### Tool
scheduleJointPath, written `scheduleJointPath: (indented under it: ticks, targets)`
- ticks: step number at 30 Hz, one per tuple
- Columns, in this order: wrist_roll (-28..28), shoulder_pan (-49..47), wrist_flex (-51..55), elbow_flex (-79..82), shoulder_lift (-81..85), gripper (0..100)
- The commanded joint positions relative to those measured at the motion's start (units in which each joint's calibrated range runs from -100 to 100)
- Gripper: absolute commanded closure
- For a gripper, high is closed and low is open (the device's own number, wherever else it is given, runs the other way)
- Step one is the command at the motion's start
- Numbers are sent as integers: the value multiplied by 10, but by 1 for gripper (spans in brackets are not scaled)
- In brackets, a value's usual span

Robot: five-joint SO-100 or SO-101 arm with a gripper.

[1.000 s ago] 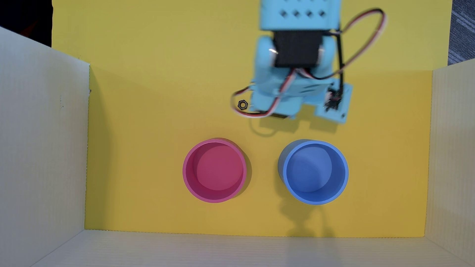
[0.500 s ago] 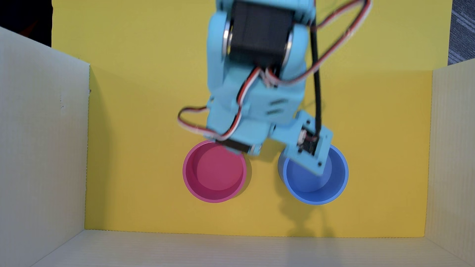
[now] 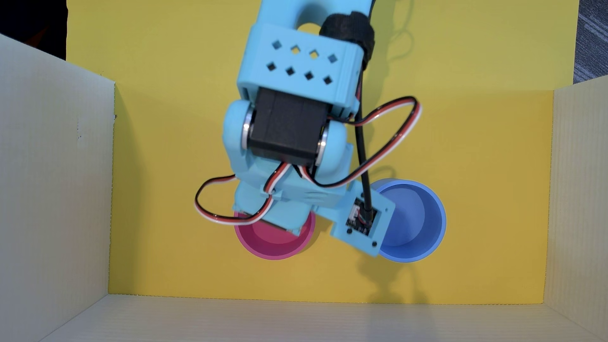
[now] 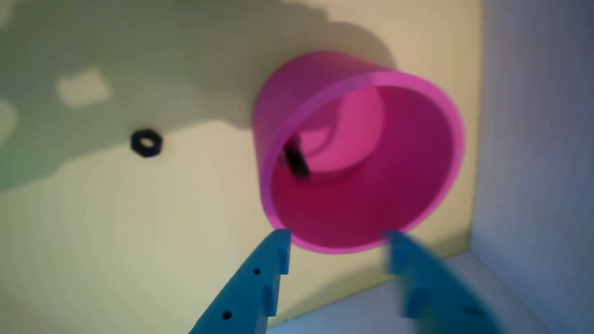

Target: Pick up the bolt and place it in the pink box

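Note:
The pink box (image 4: pixel 371 204) is a round pink cup; in the overhead view (image 3: pixel 276 245) the arm covers its upper part. The black bolt (image 4: pixel 296 160) lies inside it, against the left inner wall near the bottom. In the overhead view the bolt is hidden. My blue gripper (image 4: pixel 336 241) enters the wrist view from below. Its jaws stand open and empty over the cup's near rim. In the overhead view the fingers are hidden under the wrist.
A small black hexagonal nut (image 4: pixel 146 142) lies on the yellow floor behind the pink cup. A round blue cup (image 3: pixel 418 223) stands to the right of the pink one. Pale cardboard walls (image 3: pixel 52 184) close in the left, right and near sides.

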State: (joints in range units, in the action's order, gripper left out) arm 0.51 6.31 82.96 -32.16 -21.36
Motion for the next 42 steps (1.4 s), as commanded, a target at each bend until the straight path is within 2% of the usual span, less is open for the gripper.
scheduleJointPath:
  ticks: [1,3,8,12,22,29,35,42]
  targets:
    - [-6,-2,17,-22,7,79]
    - [-10,-3,38,-33,10,99]
    - [-10,-3,96,-5,97,98]
    - [-13,-3,100,127,241,98]
    - [-13,-22,-140,660,729,99]
    - [-13,-22,-235,986,1006,99]
    - [-13,-22,-186,1131,1193,99]
    - [-7,-59,-120,1200,1193,99]
